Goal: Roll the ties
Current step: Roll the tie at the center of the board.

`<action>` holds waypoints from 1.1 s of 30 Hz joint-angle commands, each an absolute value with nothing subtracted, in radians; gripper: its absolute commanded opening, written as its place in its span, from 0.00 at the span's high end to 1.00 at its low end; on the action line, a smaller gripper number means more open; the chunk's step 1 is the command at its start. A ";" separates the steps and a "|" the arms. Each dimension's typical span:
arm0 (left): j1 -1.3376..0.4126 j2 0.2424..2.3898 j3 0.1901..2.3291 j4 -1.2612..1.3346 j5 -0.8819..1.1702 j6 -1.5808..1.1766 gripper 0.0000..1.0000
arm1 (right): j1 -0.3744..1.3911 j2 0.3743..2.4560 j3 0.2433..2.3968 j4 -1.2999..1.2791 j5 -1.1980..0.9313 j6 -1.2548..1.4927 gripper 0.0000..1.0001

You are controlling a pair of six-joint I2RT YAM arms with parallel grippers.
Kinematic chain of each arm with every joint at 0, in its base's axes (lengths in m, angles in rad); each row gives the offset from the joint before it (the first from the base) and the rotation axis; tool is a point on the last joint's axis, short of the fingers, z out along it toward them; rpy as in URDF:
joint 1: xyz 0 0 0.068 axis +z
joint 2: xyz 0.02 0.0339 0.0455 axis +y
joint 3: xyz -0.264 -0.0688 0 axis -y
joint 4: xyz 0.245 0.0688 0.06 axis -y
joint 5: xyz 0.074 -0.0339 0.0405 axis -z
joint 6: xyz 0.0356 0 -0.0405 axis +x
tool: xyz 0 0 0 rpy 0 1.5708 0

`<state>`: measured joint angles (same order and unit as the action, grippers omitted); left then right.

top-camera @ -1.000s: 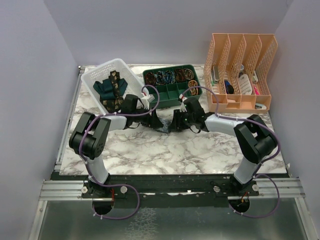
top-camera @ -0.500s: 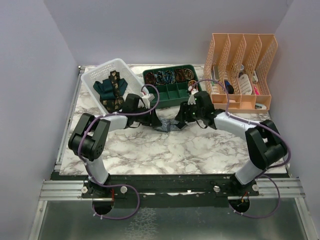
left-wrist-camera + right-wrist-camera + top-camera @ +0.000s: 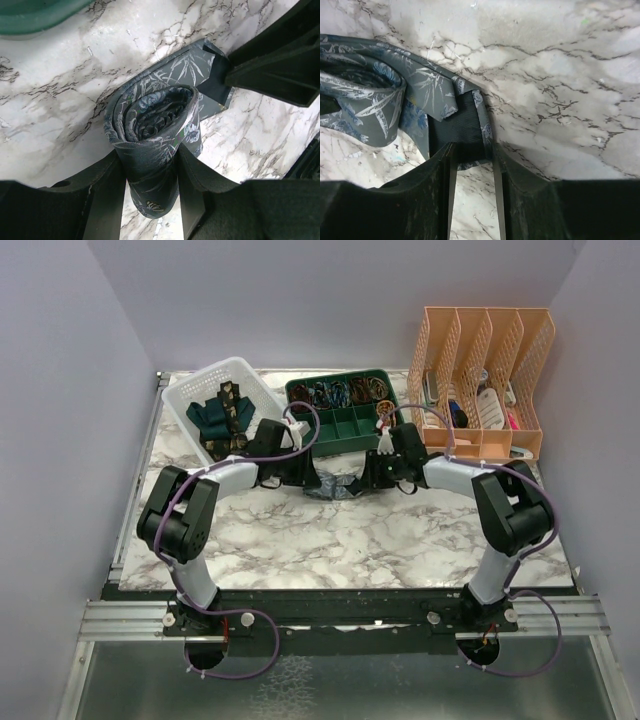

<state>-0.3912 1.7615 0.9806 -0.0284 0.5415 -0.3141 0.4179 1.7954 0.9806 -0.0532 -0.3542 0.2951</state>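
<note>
On worktop (image 3: 330, 540), blue-grey tie (image 3: 150, 115) nearly rolled; left hand (image 3: 150, 165) clasps coil, right hand (image 3: 471, 165) pinches tail. Two ties (image 3: 222, 418) in far-left basket (image 3: 200, 376); rolled state unclear.

You'll find nothing to read in these views: no word, label, brand or number comes out legibly. The patterned tie (image 3: 150, 115) carries only leaves and flowers, no lettering. The small things standing in the file rack (image 3: 485, 330) and lying in the green tray (image 3: 340, 430) are too small to show any print.
</note>
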 commanded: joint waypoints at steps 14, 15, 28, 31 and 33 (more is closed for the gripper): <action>-0.485 1.758 1.206 -0.386 0.233 -0.268 0.58 | 0.433 1.750 0.840 0.013 -0.476 0.325 0.70; -0.498 1.765 1.224 -0.406 0.207 -0.264 0.58 | 0.434 1.743 0.833 0.027 -0.481 0.332 0.69; -0.687 1.872 1.391 -0.563 -0.110 -0.159 0.59 | 0.436 1.694 0.734 0.154 -0.481 0.448 0.68; -0.717 1.894 1.432 -0.587 -0.128 -0.114 0.58 | 0.436 1.677 0.708 0.188 -0.470 0.483 0.67; -0.732 1.911 1.461 -0.606 -0.151 -0.106 0.58 | 0.436 1.667 0.694 0.207 -0.460 0.509 0.65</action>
<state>-0.7036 1.8759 1.3987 -0.5392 -0.0525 -0.1688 0.4278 1.6936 0.7334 0.1768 -0.4866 0.4511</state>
